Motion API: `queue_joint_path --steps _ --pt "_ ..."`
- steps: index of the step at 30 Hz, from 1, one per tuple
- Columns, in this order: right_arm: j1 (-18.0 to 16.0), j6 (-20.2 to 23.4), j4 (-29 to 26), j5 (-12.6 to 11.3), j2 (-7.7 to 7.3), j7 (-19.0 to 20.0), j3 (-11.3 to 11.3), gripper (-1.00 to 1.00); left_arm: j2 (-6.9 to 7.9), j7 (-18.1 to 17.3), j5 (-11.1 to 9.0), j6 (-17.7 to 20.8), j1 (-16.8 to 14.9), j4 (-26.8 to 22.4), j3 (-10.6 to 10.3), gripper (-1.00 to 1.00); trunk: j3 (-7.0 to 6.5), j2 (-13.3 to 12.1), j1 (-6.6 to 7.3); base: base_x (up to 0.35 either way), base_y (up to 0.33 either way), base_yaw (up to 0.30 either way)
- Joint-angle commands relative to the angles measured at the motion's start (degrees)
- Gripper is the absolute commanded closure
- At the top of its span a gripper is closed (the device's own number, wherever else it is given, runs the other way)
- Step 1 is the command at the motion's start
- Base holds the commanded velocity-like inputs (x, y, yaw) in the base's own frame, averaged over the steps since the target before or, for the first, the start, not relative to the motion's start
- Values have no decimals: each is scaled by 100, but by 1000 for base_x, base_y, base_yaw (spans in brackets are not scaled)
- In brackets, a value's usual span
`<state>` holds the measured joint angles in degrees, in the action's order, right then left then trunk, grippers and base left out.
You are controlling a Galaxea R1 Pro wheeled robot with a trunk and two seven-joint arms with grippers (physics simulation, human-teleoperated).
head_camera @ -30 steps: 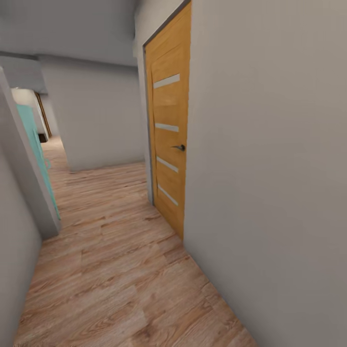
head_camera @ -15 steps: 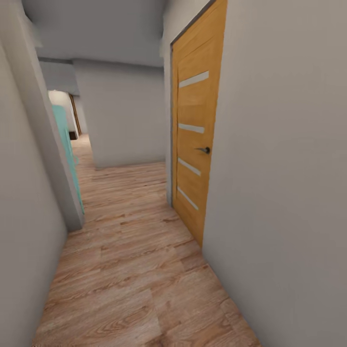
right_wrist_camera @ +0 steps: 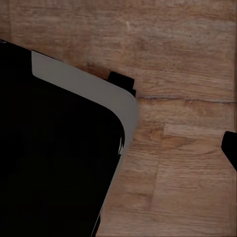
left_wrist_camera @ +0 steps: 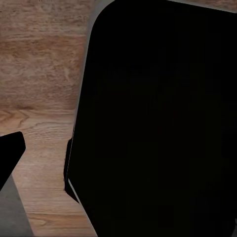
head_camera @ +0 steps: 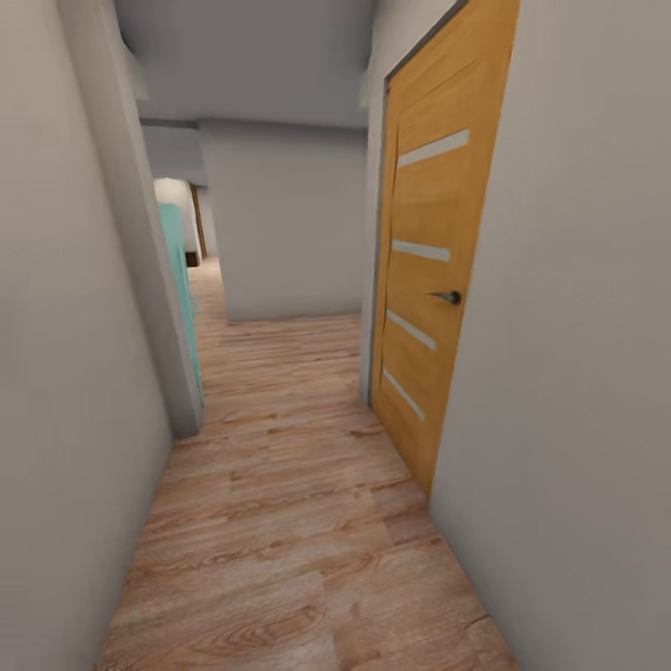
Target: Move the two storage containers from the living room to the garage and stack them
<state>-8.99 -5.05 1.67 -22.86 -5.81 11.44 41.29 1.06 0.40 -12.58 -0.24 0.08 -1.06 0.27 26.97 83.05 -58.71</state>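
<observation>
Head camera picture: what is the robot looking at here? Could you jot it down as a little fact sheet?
Place: narrow hallway
Floor: light wood planks
Right side: closed orange wooden door with pale strips and a dark handle
Left side: grey wall, then a teal panel past its corner
Ahead: grey wall, with the corridor continuing to its left
Storage containers: none visible here

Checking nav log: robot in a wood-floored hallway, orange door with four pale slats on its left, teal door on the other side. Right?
Not quite. In the head view the orange door with four pale slats is on the robot's right; the teal door is on its left. The wood floor is correct.
</observation>
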Motion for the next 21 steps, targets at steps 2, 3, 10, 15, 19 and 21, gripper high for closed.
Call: queue_joint_path --steps 2,3,10,15,19,21 --pt "-6 -32 19 -60 -2 34 46 -100 -1 4 -34 -2 1 -7 0 -100 5 3 -2 185 0 281" --pt "-6 -32 20 -60 -6 34 46 -100 -1 4 -34 -2 1 -6 0 -100 5 3 -2 185 0 281" --pt "-6 -32 18 -60 -10 40 46 -100 -1 4 -34 -1 1 -6 1 -100 5 3 -2 185 0 281" --pt "-6 -26 17 -65 -1 39 46 -100 -1 4 -34 1 1 -6 0 -100 5 3 -2 185 0 281" --pt "-6 -7 20 -68 2 40 37 -100 -6 4 -34 5 1 -8 0 -100 5 3 -2 190 0 187" --pt "-6 -2 23 -69 12 41 37 -100 -8 4 -30 6 1 -8 -4 -100 5 3 -2 218 0 54"
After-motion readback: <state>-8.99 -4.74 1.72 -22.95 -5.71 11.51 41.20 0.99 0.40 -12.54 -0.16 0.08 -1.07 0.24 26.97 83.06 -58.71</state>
